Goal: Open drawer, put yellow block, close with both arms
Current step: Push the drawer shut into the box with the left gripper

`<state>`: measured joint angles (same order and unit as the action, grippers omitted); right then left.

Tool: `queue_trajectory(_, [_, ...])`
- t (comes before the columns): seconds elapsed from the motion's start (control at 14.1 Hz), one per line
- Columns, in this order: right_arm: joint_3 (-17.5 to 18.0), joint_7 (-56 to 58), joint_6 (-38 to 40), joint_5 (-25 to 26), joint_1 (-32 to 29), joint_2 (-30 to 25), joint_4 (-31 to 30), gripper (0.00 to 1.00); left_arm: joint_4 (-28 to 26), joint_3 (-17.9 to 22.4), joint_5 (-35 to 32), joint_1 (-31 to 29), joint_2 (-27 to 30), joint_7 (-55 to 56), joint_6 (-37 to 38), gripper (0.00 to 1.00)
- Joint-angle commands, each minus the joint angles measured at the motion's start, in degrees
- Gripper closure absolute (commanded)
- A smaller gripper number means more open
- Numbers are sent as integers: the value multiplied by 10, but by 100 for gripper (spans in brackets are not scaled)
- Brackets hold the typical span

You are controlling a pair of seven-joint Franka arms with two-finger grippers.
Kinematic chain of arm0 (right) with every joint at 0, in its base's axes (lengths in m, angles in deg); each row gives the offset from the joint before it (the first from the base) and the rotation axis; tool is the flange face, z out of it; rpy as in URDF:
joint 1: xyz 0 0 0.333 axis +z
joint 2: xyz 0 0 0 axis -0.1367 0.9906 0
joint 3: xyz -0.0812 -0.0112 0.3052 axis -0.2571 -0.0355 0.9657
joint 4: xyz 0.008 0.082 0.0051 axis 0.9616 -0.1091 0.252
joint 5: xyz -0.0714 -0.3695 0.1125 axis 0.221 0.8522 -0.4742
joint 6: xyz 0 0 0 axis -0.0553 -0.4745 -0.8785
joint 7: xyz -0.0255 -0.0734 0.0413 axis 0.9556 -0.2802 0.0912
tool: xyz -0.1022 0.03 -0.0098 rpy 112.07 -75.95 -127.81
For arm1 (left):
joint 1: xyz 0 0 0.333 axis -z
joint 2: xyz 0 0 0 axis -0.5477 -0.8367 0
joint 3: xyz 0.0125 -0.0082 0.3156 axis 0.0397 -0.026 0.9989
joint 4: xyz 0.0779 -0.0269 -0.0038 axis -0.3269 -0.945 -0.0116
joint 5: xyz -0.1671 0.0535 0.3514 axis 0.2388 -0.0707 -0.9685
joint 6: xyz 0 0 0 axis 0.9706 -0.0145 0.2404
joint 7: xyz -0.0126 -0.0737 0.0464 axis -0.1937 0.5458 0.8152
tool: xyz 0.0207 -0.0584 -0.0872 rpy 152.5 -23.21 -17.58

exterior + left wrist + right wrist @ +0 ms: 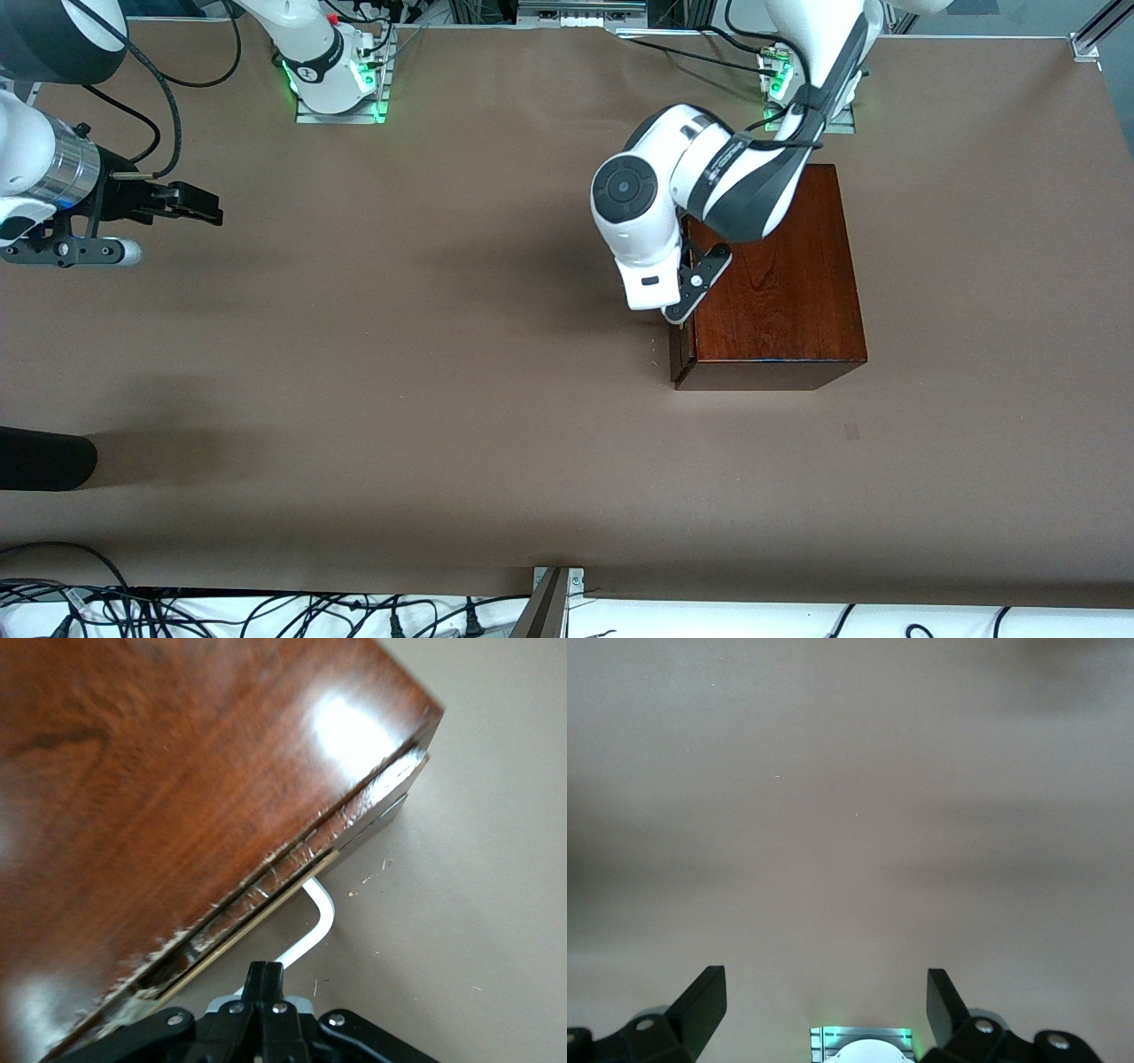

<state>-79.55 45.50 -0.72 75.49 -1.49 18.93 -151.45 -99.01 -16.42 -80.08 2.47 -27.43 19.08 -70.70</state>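
While one drawer (266, 895) sits nearly closed, two arms

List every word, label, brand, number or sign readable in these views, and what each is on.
None readable. The wooden box, its drawer with the white handle, and the table carry no text. A dark marking on the right arm's link is too small to read.

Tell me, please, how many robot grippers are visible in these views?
2. The left gripper is shut at the white handle of the drawer, by the wooden box. The right gripper is open, waiting above bare table at the right arm's end.
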Motion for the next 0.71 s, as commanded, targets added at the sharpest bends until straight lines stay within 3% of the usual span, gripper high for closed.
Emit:
queue_trajectory(0.0, [-7, -2, 7, -9, 7, 0, 5, 0, -19, -8, 11, -7, 66, -30, 21, 100])
queue_trajectory(0.28, [-7, 3, 9, -10, 7, -1, 5, 0, -21, -8, 55, -58, 142, -196, 70, 100])
queue_trajectory(0.57, [-5, 1, 9, -10, 7, -3, 5, 0, -32, -8, 68, -115, 192, -304, 91, 51])
queue_trajectory(0.64, [-5, 1, 9, -10, 7, -3, 5, 0, -36, -7, 68, -125, 203, -341, 95, 27])
